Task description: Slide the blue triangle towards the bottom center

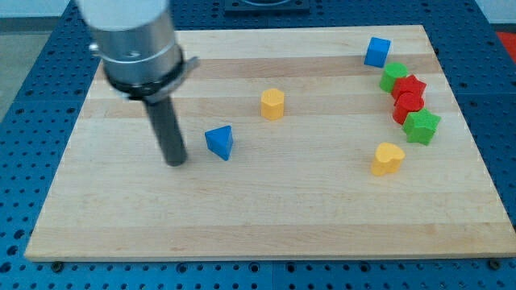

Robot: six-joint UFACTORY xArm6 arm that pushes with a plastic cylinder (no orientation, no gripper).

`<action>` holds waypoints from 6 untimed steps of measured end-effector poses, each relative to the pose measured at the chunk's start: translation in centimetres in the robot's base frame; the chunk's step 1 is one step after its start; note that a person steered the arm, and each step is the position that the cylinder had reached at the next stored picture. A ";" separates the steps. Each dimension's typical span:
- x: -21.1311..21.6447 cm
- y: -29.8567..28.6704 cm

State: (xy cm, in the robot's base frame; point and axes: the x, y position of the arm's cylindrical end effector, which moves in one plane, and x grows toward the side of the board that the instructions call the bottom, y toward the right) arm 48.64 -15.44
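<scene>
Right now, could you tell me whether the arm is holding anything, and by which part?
Nothing is held. My tip rests on the board just to the view's left of the blue triangle, apart from it.

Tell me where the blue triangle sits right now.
The blue triangle lies left of the board's middle, just to the view's right of my tip, not touching it. The yellow block is its nearest neighbour, up and to the right.

Blue pegboard bench (32,56) (evenly lit)
</scene>
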 end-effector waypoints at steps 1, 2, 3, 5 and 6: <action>-0.6 -3.2; -3.3 -2.1; -4.9 1.5; -0.2 12.6; 2.3 18.7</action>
